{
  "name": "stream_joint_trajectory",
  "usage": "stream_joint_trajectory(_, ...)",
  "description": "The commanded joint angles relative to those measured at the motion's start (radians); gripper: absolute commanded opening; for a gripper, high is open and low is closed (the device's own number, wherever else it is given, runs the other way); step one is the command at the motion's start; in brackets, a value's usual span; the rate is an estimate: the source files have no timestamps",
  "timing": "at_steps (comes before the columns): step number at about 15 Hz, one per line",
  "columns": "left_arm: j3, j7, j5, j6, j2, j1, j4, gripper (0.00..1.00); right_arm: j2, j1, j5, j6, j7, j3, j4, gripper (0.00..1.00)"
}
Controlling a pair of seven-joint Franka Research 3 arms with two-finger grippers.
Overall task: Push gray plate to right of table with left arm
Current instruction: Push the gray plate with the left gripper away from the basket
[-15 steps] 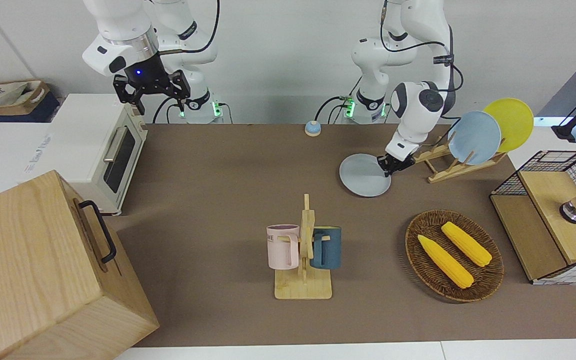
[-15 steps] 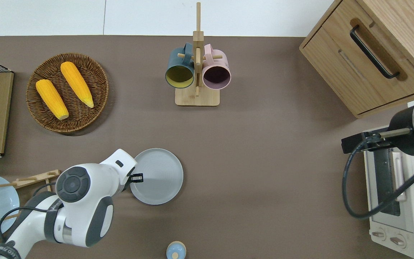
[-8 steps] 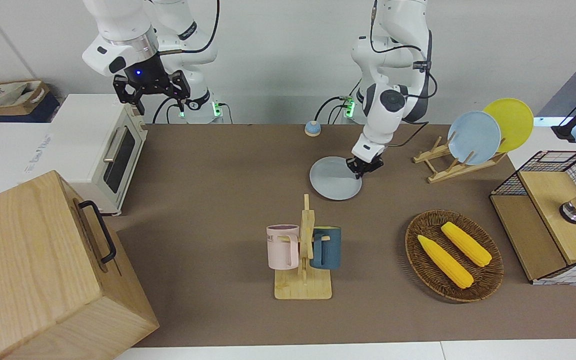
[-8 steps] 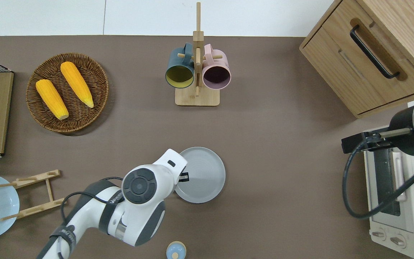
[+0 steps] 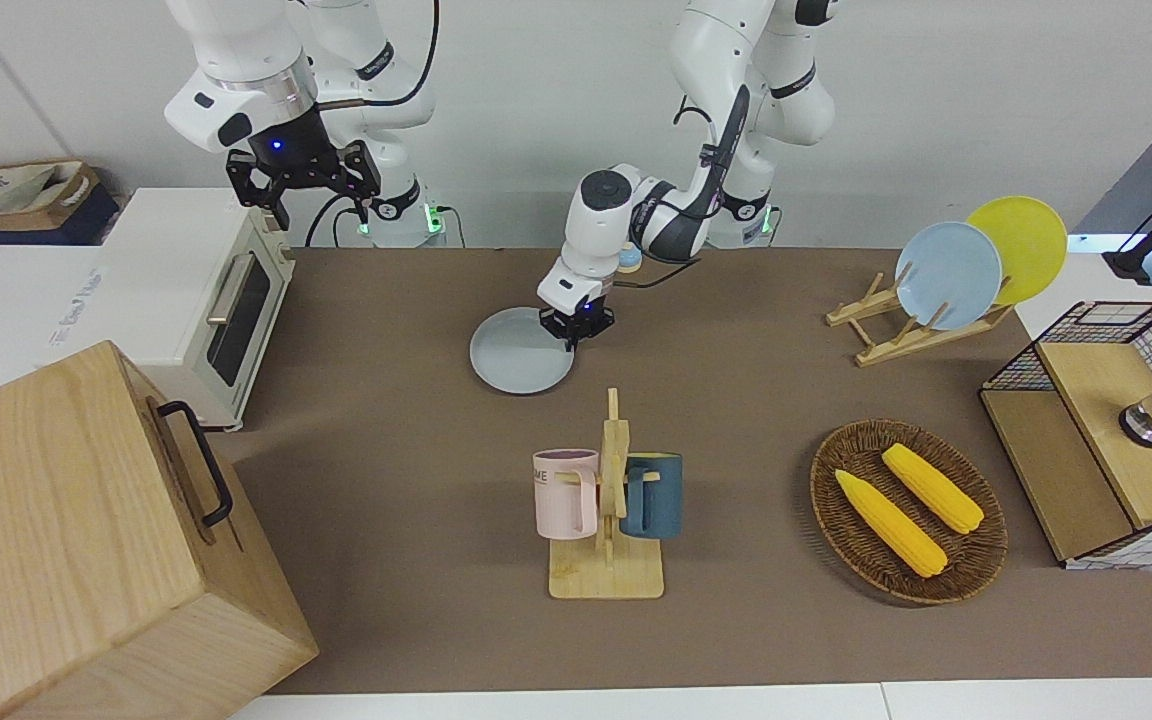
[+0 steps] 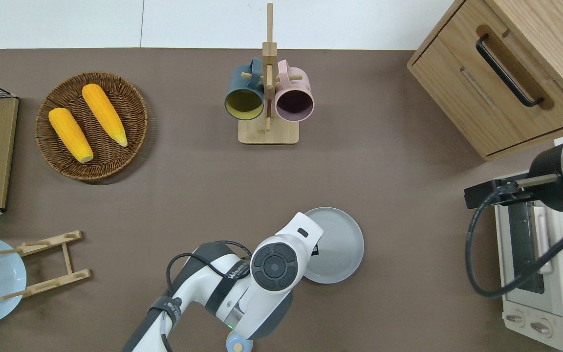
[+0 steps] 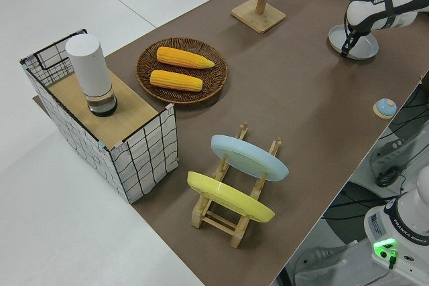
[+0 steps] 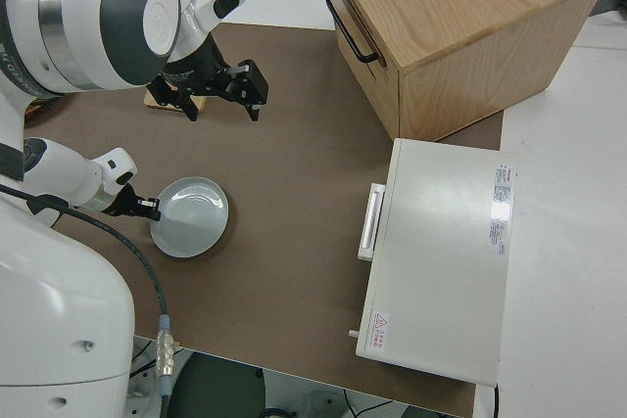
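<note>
We note a matt, smooth pale grey plate on the plain brown matt mat of the table. Upper left of the overhead view: a rough dark woven wicker basket. Upper middle: a pale wooden mug stand. Upper right: a light, grained wooden cabinet with a black handle. The left arm has a glossy white plastic-looking shell with dark grey caps.
</note>
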Motion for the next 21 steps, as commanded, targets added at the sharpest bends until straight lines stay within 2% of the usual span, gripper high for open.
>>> stream_joint_trajectory(1, -0.009, -0.088, -0.002, 0.015, 0.121, -0.067, 0.115, 0.0, -0.008, -0.011, 0.008, -0.012, -0.003, 0.006, -0.001, 0.983)
stream_joint_trajectory(6, -0.029, -0.106, 0.005, 0.011, 0.126, -0.073, 0.133, 0.01, -0.008, -0.011, 0.008, -0.012, -0.003, 0.004, 0.001, 0.983)
stream_joint_trajectory(7, -0.029, -0.105, 0.005, 0.011, 0.126, -0.072, 0.133, 0.05, -0.008, -0.011, 0.008, -0.012, -0.003, 0.006, 0.001, 0.983)
stream_joint_trajectory(8, -0.029, -0.103, 0.005, 0.009, 0.124, -0.07, 0.133, 0.13, -0.008, -0.011, 0.008, -0.012, -0.003, 0.006, -0.001, 0.983)
stream_joint_trajectory(10, -0.028, -0.097, 0.006, 0.006, 0.12, -0.067, 0.133, 0.77, -0.008, -0.011, 0.008, -0.012, -0.003, 0.004, -0.001, 0.983)
stream_joint_trajectory(11, -0.026, -0.095, 0.006, 0.004, 0.113, -0.064, 0.133, 0.82, -0.008, -0.011, 0.008, -0.012, -0.003, 0.004, -0.001, 0.983)
stream_joint_trajectory(15, -0.014, -0.088, 0.005, -0.06, 0.063, -0.056, 0.133, 0.92, -0.008, -0.011, 0.008, -0.012, -0.003, 0.006, -0.001, 0.983)
stream_joint_trajectory(17, -0.015, -0.082, 0.005, -0.11, 0.029, -0.023, 0.132, 0.98, -0.008, -0.011, 0.008, -0.012, -0.003, 0.006, -0.001, 0.983)
stream_joint_trajectory(21, -0.015, 0.027, -0.001, -0.247, -0.041, 0.063, 0.132, 0.98, -0.008, -0.011, 0.008, -0.012, -0.003, 0.004, -0.001, 0.983)
